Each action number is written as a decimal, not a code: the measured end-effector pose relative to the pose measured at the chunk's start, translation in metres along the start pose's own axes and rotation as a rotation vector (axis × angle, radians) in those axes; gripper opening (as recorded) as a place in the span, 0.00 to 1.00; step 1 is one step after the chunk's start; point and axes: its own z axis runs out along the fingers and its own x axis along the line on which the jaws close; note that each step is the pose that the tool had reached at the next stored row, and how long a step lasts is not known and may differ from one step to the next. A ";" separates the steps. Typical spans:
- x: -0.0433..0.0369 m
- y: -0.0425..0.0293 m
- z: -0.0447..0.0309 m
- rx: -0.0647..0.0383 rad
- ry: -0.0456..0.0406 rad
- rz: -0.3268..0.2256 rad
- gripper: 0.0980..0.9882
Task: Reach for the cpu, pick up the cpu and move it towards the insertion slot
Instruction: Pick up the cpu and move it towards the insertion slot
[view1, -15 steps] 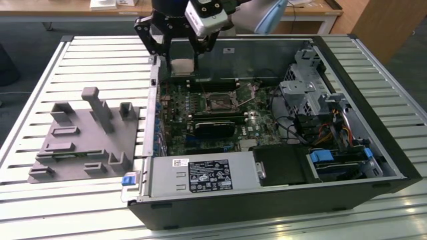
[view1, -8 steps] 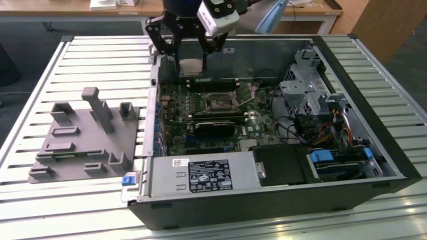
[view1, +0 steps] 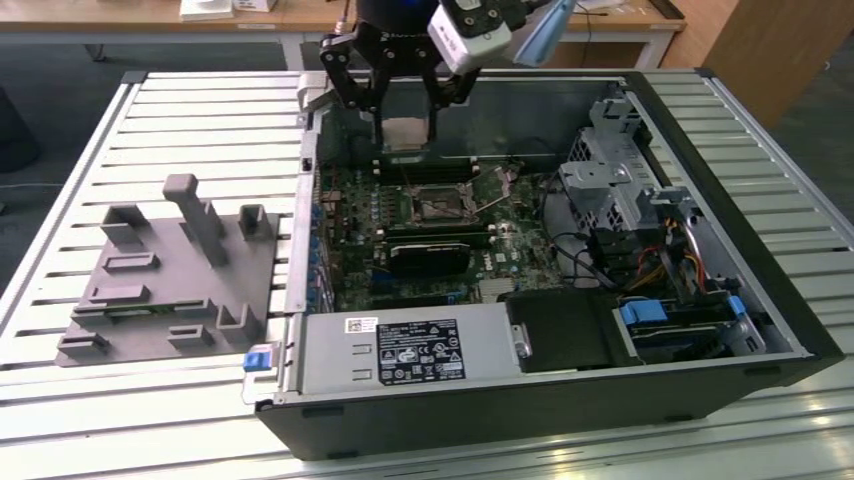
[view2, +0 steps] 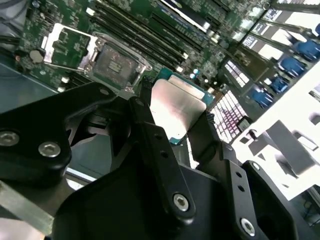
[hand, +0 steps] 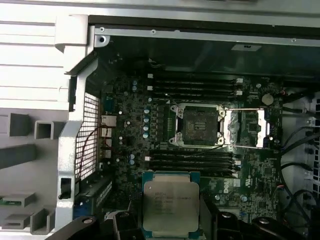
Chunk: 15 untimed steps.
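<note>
Two memory slots (hand: 192, 161) seemingly separate the gripper (hand: 172, 220)-held cpu (hand: 171, 204) from the insertion slot (hand: 199, 125)

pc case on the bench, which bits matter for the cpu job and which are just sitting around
In the job:
- cpu, held in the gripper above the motherboard
- insertion slot, open, nothing in it

Just lying about:
- grey fixture blocks beside the case
- black card
- memory slots
- power supply
- drive cage

Legible text on the motherboard: "DELL".
</note>
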 end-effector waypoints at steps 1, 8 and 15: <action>-0.0027 0.0000 0.0001 0.000 0.0000 0.000 0.50; -0.0230 0.0014 0.0011 0.000 0.0000 0.000 0.50; -0.0339 0.0108 0.0031 0.000 0.0000 0.000 0.50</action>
